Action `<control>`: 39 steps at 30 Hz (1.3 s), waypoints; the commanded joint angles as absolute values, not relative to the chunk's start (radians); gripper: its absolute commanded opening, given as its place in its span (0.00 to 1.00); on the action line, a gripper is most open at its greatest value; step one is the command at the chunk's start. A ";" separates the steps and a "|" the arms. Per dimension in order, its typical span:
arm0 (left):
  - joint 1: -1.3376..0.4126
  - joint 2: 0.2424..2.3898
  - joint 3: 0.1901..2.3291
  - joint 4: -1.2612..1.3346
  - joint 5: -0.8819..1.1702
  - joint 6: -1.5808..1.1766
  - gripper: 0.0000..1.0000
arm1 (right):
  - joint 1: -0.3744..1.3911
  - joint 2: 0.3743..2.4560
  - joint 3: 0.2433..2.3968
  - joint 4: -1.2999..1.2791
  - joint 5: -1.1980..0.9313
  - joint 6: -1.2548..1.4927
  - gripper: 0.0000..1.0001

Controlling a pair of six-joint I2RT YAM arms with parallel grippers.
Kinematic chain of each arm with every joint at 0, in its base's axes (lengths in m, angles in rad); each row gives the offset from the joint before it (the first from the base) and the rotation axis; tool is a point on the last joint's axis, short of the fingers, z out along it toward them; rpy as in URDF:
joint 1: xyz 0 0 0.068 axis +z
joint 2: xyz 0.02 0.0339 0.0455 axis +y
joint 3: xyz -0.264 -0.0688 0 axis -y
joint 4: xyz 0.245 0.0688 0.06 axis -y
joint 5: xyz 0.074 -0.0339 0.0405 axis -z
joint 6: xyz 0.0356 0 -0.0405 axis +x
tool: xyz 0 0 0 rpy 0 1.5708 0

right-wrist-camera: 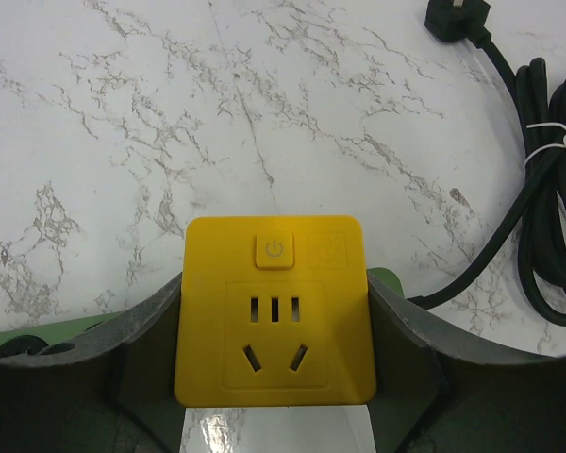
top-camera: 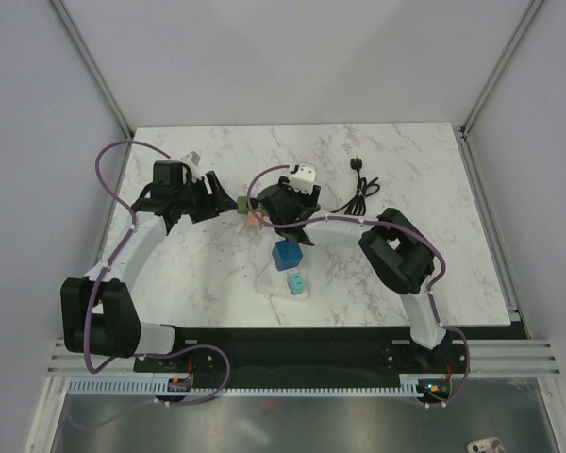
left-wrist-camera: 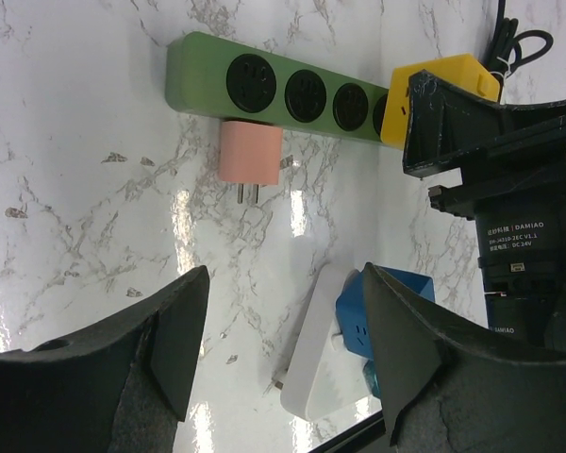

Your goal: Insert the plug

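Right pincer (right-wrist-camera: 274,351) grips yellow plug (right-wrist-camera: 275,307) atop green strip (left-wrist-camera: 196,77); left pincer (left-wrist-camera: 285,340) gapes empty.

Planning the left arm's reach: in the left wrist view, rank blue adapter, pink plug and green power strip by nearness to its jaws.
1. Blue adapter, low right.
2. Pink plug, middle.
3. Green power strip, just beyond it.

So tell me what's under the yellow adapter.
The green power strip lies under the yellow adapter, its edge showing at both sides in the right wrist view. The socket beneath and the adapter's prongs are covered, so seating cannot be judged.
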State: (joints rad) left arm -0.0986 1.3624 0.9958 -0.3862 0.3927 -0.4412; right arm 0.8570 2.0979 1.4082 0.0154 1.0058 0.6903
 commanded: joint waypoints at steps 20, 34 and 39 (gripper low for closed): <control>-0.100 1.299 0.997 -0.365 0.322 -0.453 0.73 | 0.931 2.276 1.364 -0.181 0.888 0.735 0.00; -0.100 1.292 1.005 -0.380 0.285 -0.443 0.73 | 0.907 2.215 1.190 0.117 0.719 0.492 0.00; -0.100 1.292 1.011 -0.387 0.262 -0.437 0.73 | 0.910 2.209 1.195 0.095 0.706 0.462 0.00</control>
State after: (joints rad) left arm -0.0986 1.3083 0.9936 -0.3916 0.2955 -0.4408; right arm 0.8757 2.1006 1.2739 0.2962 0.9703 0.4706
